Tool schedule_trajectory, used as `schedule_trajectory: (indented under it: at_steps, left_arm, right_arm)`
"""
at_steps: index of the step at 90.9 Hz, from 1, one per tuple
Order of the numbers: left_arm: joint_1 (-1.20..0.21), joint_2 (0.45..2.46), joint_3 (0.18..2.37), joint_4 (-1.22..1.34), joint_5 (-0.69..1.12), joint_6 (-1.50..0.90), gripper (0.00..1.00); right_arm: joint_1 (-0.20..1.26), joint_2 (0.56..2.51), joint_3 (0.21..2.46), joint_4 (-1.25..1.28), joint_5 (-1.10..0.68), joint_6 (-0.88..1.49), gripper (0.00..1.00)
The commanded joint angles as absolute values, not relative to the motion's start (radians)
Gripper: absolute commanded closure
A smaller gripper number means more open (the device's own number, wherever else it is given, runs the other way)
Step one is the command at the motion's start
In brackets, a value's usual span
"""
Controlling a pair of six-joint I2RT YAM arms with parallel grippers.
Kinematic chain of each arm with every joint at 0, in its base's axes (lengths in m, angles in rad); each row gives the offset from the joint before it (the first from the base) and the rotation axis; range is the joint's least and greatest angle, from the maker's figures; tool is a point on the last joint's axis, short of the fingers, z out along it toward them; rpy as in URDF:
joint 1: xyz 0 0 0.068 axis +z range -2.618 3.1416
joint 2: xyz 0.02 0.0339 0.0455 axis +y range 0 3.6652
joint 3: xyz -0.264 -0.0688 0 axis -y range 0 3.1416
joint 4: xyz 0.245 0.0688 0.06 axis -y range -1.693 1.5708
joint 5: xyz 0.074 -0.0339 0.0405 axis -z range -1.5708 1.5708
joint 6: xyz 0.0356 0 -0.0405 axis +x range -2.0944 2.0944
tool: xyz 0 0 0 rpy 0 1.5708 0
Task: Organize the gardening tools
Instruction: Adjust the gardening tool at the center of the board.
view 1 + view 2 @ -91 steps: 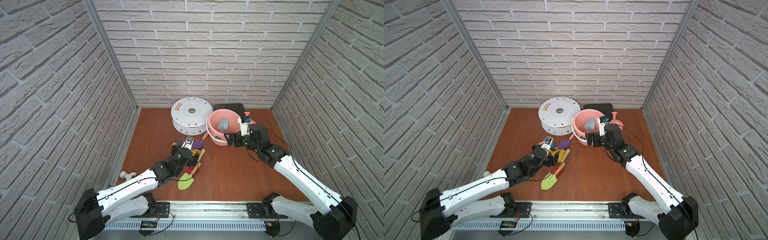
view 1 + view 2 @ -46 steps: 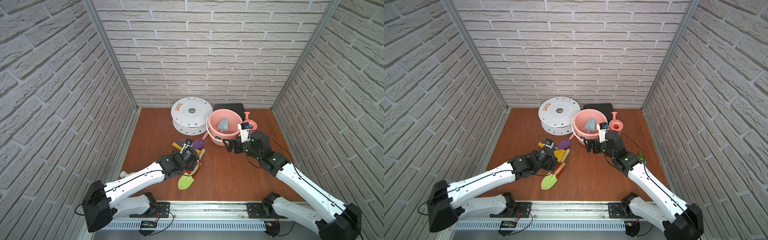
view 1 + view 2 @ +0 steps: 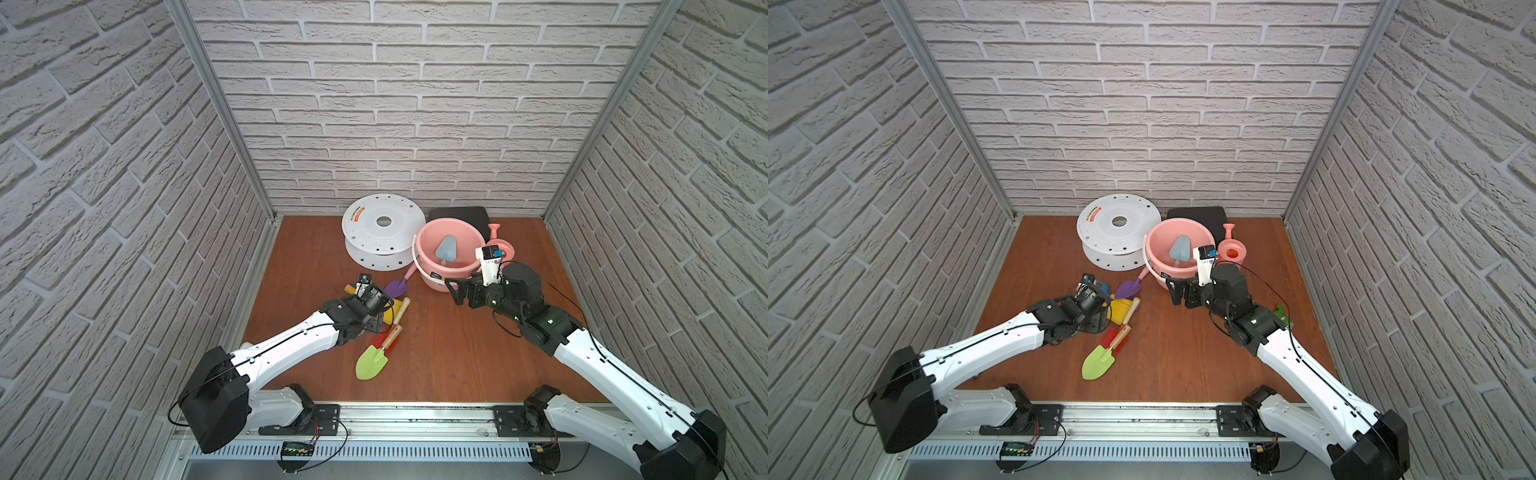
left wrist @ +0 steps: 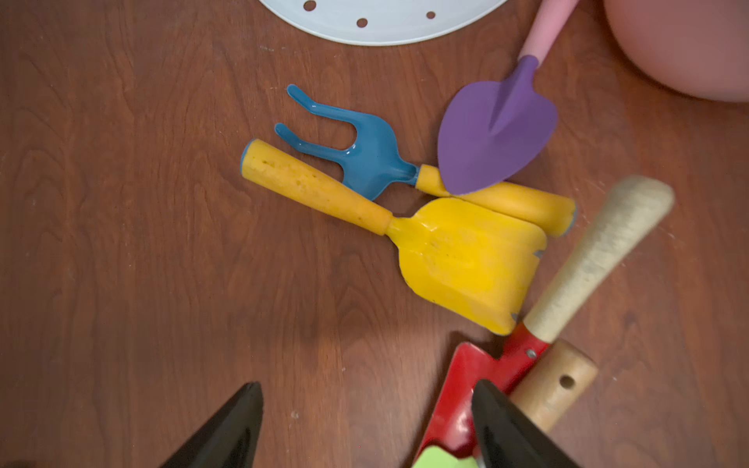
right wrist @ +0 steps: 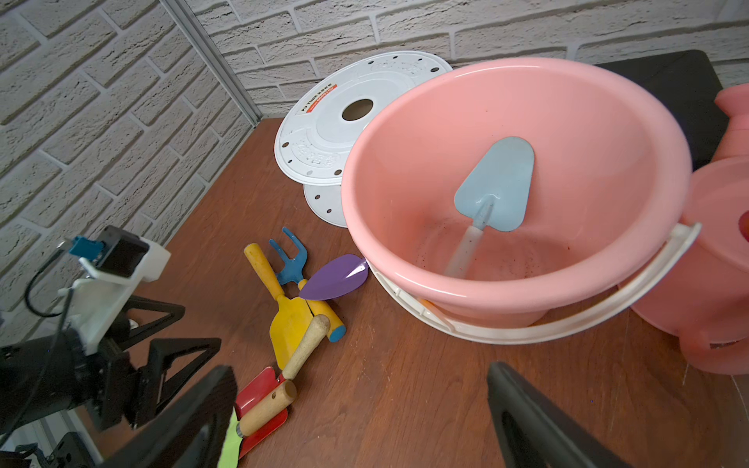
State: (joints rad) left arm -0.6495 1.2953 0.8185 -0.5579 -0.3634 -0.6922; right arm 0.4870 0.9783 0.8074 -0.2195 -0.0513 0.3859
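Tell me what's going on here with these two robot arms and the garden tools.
Two arms are tidying toy garden tools. The pale-blue trowel already lies in the pink bucket. The left gripper, open and empty, hovers over the pile on the table: yellow scoop, blue claw fork, purple trowel, red trowel and green spade. The right gripper, open and empty, sits in front of the pink bucket. The pink watering can stands next to it.

Just ahead of the left gripper [image 4: 367, 387] and its jaws, the yellow scoop [image 4: 466, 259], blue claw fork [image 4: 364, 158] and purple trowel [image 4: 496, 133] lie flat, overlapping. A red trowel [image 4: 470, 377] lies at one jaw's tip, with the green spade [image 3: 371, 362] and its wooden handle across it. Beyond the jaws of the right gripper [image 5: 360, 372], the pale-blue trowel [image 5: 496, 182] leans blade-up inside the pink bucket [image 5: 608, 142], with the pink watering can [image 5: 721, 251] just beside.
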Motion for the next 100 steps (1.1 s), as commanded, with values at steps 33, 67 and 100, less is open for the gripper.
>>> schedule_trajectory:
  at_steps: [33, 67, 100]
  left_arm:
    - [-0.469, 1.653, 1.049, -0.285, -0.204, -0.527, 0.11]
    - [-0.413, 1.712, 1.023, -0.301, -0.152, -0.553, 0.08]
    - [-0.465, 1.533, 0.826, -0.272, -0.144, -0.595, 0.09]
  right_arm:
    - [0.505, 1.014, 0.8, -0.17, -0.083, 0.392, 0.0]
    - [0.509, 1.017, 0.795, -0.167, -0.076, 0.391, 0.0]
    - [0.513, 1.018, 0.794, -0.164, -0.072, 0.39, 0.0]
